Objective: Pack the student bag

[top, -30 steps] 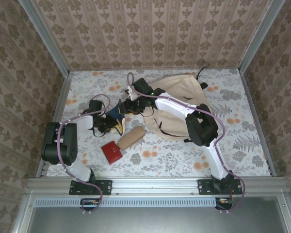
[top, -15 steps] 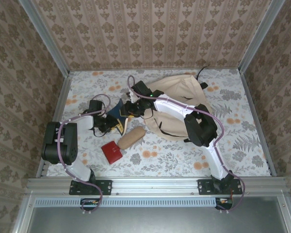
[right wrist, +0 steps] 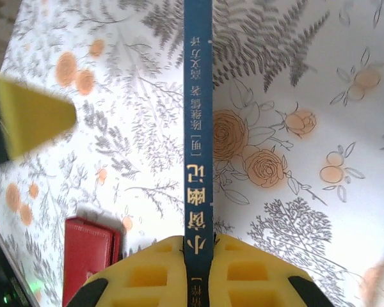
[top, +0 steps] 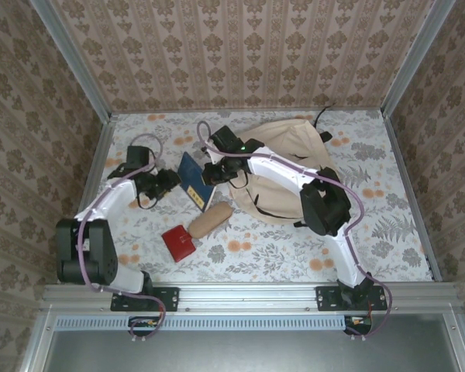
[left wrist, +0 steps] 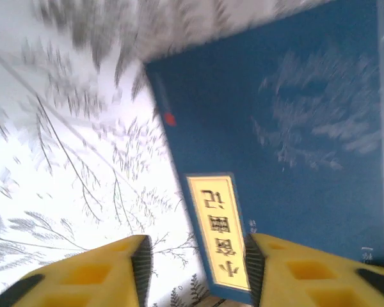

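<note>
The student bag (top: 291,163), a cream fabric backpack, lies at the back right of the table. A dark blue book (top: 191,180) with a yellow title label is held off the table just left of the bag. My right gripper (top: 210,172) is shut on its spine (right wrist: 198,128), which runs straight up between the yellow fingers (right wrist: 256,268). My left gripper (top: 167,182) is open a short way left of the book. Its cover and label (left wrist: 221,230) lie just beyond the parted fingertips (left wrist: 137,262), with nothing between them.
A tan pencil case (top: 210,219) and a red wallet (top: 178,242) lie on the floral tablecloth in front of the book. The wallet (right wrist: 89,256) also sits below the right gripper. Metal rails and patterned walls bound the table.
My left gripper has let go of the book and drawn back to the left. The right gripper keeps the book, whose blue cover now faces up more.
</note>
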